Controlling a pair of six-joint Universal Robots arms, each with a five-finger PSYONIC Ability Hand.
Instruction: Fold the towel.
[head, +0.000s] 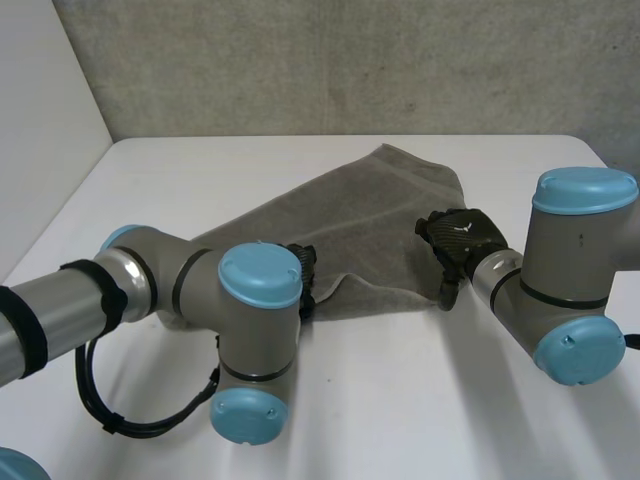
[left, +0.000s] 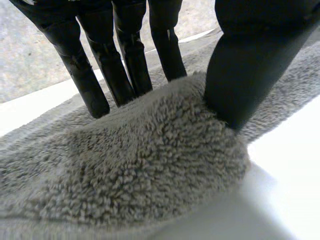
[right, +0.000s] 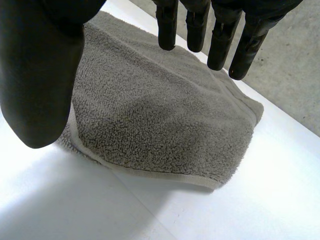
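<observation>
A grey terry towel (head: 350, 220) lies slantwise on the white table (head: 420, 410), partly doubled over. My left hand (head: 303, 268) is at the towel's near edge, mostly hidden behind my own elbow. In the left wrist view a raised ridge of towel (left: 150, 160) is pinched between that hand's straight fingers (left: 125, 55) and thumb (left: 245, 65). My right hand (head: 462, 238) is over the towel's near right corner. In the right wrist view its fingers (right: 195, 25) are straight and spread from the thumb (right: 40, 70), above the towel's corner (right: 160, 115), holding nothing.
A grey wall (head: 350, 60) runs along the table's far edge and a white panel (head: 40, 120) stands at the left. My left arm's elbow (head: 255, 330) reaches over the near left of the table. Bare tabletop lies in front of the towel.
</observation>
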